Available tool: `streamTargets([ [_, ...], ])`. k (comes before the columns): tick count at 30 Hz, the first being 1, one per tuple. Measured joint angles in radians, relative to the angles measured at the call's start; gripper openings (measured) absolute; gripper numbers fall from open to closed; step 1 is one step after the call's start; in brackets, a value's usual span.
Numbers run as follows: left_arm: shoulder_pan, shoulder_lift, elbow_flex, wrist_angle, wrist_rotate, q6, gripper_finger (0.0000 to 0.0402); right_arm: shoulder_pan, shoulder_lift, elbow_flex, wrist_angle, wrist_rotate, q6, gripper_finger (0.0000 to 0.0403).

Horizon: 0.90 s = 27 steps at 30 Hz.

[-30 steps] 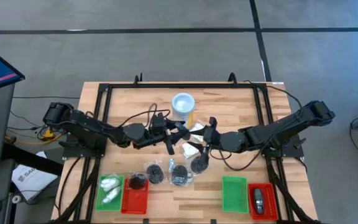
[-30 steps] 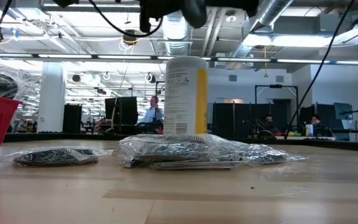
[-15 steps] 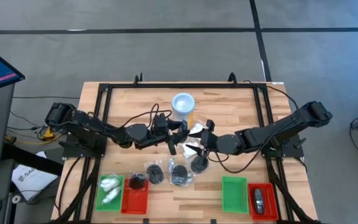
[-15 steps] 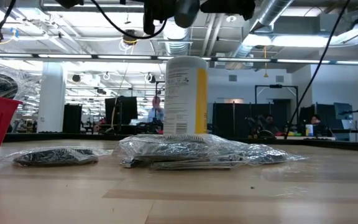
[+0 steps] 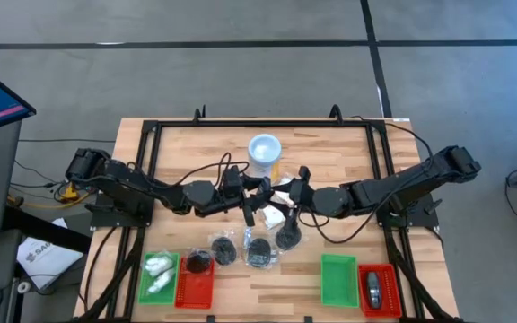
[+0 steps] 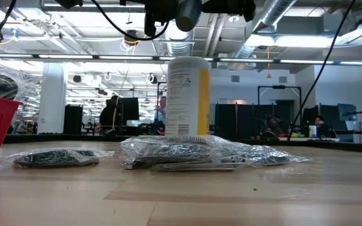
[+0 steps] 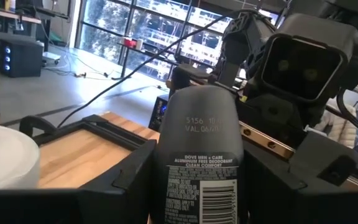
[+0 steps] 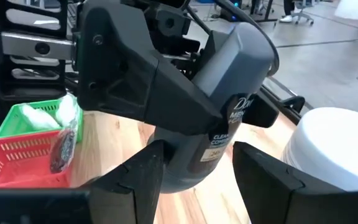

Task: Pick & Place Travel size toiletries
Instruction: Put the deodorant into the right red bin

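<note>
A dark grey deodorant stick [image 7: 197,143] hangs above the table's middle, between my left gripper [image 7: 194,186] and my right gripper [image 8: 194,158], which face each other, only the left one shut on it. Under them lie clear-wrapped toiletries: white packets [image 5: 281,190] and black round ones [image 5: 223,248], [image 5: 260,251], [image 5: 287,238], flat on the wood. In the low view the packets [image 6: 187,154] lie in front of the white tub. My left gripper pinches the stick's two sides [image 7: 160,186] between its fingers, near the labelled lower part. The fingers come level from the table's left. The stick is lifted clear, its rounded end [image 7: 197,99] up. My right gripper has a finger [image 8: 142,174] on each side of the stick's lower end [image 8: 188,171], coming from the table's right and slanting slightly down. The stick does not fill the gap between them. My left gripper's body covers much of the stick here.
The white tub with a yellow label [image 5: 264,152] stands just behind the grippers. Near the front edge are a green tray [image 5: 158,278] with white packets, a red tray [image 5: 196,280], another green tray [image 5: 337,278] and a red tray [image 5: 377,292] holding a dark oblong piece.
</note>
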Motion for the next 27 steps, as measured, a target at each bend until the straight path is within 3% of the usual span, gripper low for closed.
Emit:
streamTargets([
  [10,0.002,-0.004,-0.002,-0.002,-0.028,0.015,0.0186,-0.015,0.059,-0.002,0.067,-0.026,0.018,0.0187],
  [20,0.003,-0.003,-0.001,0.008,-0.007,0.01,0.0186,-0.039,0.08,-0.002,0.109,-0.057,0.005,0.0247],
  [27,0.003,-0.004,0.002,0.016,-0.008,0.011,0.0186,-0.041,0.08,-0.002,0.16,-0.051,-0.008,0.0256],
])
